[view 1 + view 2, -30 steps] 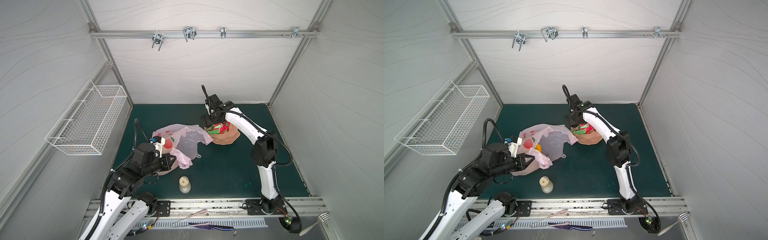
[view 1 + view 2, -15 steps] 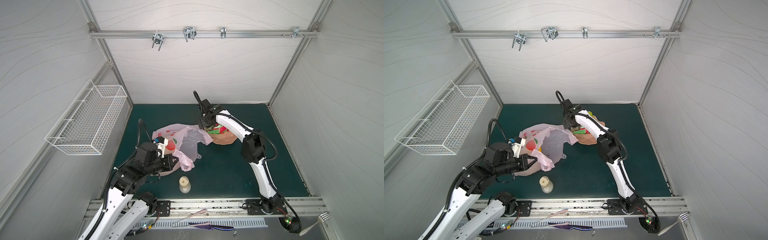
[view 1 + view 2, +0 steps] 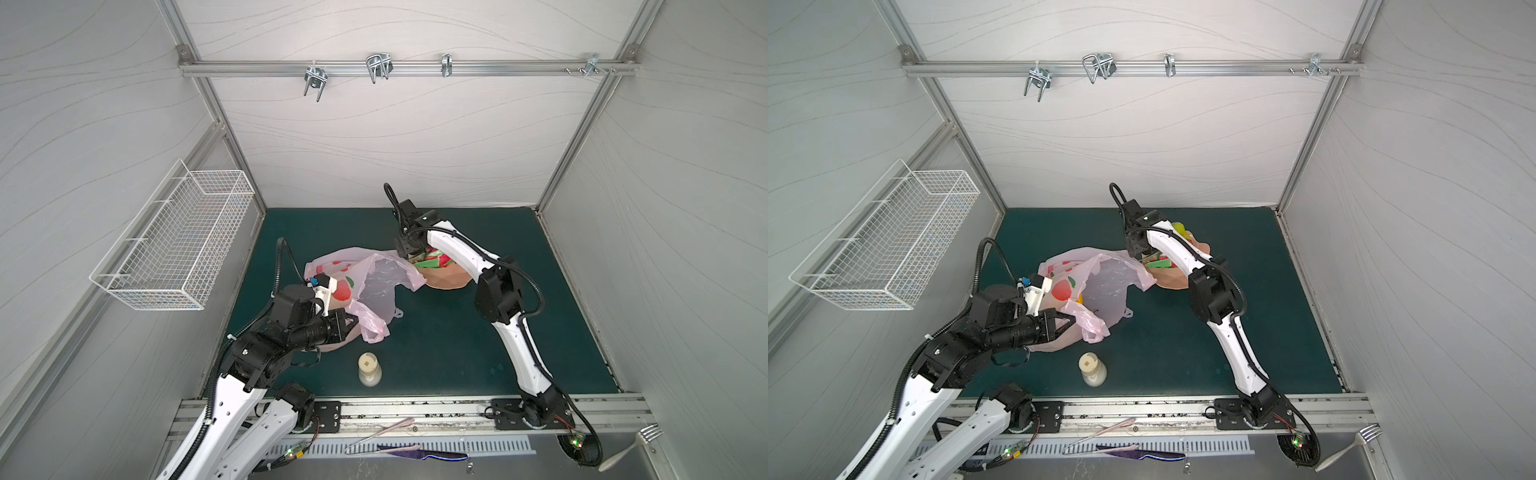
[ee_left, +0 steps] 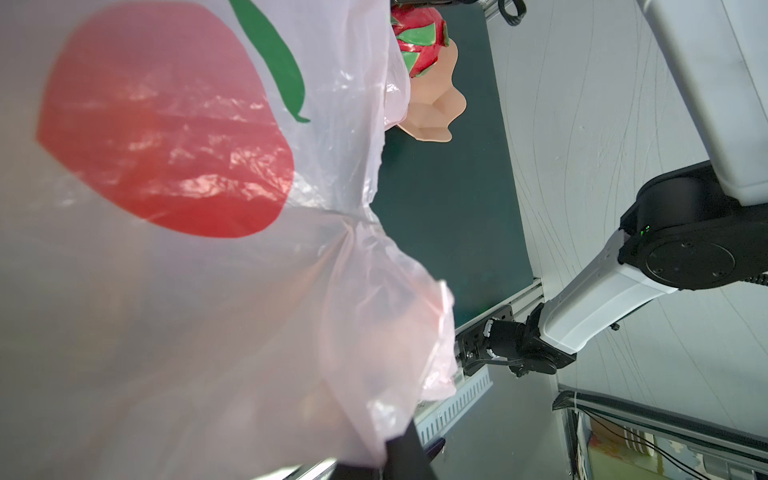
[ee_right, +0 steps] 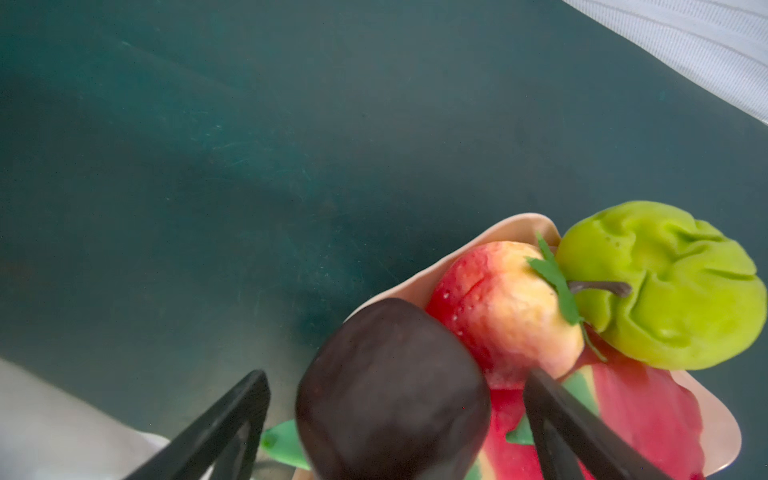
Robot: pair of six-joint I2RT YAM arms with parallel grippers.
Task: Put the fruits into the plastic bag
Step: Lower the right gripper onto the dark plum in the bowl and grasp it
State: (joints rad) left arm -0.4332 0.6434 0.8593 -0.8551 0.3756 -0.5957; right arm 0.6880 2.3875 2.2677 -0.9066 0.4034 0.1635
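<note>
- My left gripper (image 3: 352, 322) has its jaws pressed together on a bunched pink fold of the plastic bag (image 3: 376, 282).
- The bag lies on the bench (image 3: 436, 353) toward its left edge. Its far flap laps against the peach dish (image 3: 446, 281).
- My right gripper (image 5: 397, 376) hangs over the dish, which sits near the bench's back edge. Its jaws are spread wide either side of the dark plum (image 5: 390, 415), with a gap on both sides, so nothing is gripped.
- Beside the plum in the dish are a red-and-yellow fruit (image 5: 507, 307), a green pear (image 5: 673, 286) and a dragon fruit.
</note>
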